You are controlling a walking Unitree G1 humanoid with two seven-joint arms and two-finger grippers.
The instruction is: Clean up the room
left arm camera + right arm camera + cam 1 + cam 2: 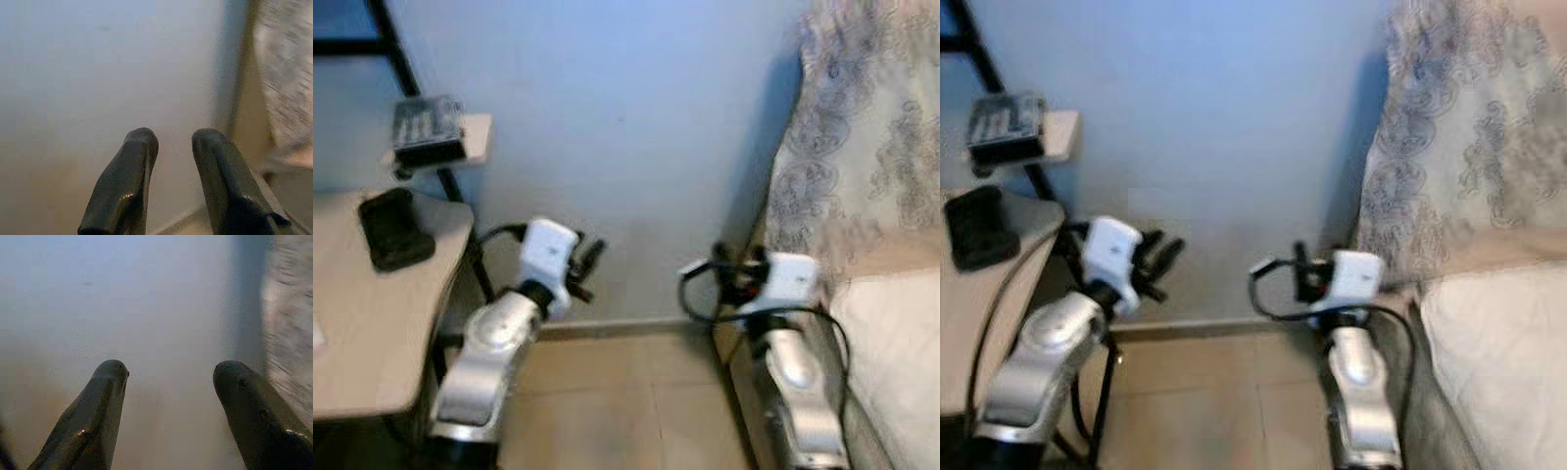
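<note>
1. The left hand (592, 262) is raised in front of the pale blue wall (626, 117), just beside the corner of the table (372, 343); its two black fingers (124, 188) stand a little apart with nothing between them (released, not clenched).
2. The right hand (729, 269) is also raised toward the wall, next to the edge of the bed (901, 343); in the right wrist view its fingers (93, 416) are spread wide and grasp nothing.
3. A black pouch-like object (393, 227) lies on the table near its far corner, well apart from both hands.
4. Behind it, a small shelf (475, 137) on a black frame carries a dark device (429, 129) with light markings (too blurred to identify).
5. A patterned bedspread (871, 117) hangs against the wall above the bed.
6. Tan floor tiles (607, 392) lie between the two silver arms.
</note>
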